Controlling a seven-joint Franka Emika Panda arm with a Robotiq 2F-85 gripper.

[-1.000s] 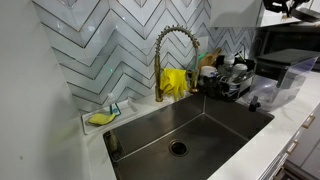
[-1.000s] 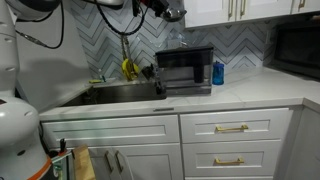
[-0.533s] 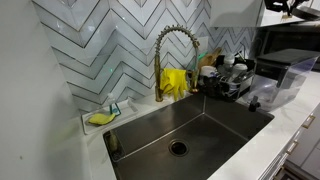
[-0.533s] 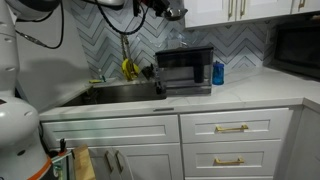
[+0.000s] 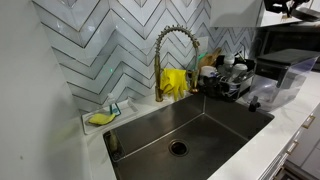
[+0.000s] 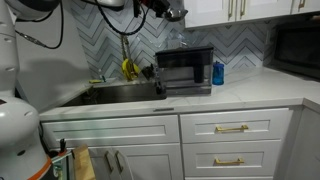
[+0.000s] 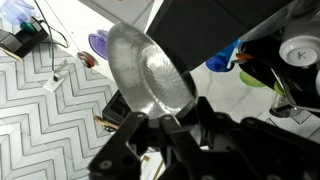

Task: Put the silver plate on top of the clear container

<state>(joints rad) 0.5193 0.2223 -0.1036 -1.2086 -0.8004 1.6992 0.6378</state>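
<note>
My gripper is shut on the rim of the silver plate, a round shiny dish that fills the middle of the wrist view. In an exterior view the gripper holds the plate high up, above and slightly left of the clear container, which stands on the counter beside the sink. Plate and container are apart. In the other exterior view a dark part of the arm shows at the top right; the plate is partly visible there.
A steel sink with a tall spring faucet lies beside a dish rack. Yellow gloves hang by the faucet. A blue bottle stands next to the microwave. Upper cabinets hang close to the gripper.
</note>
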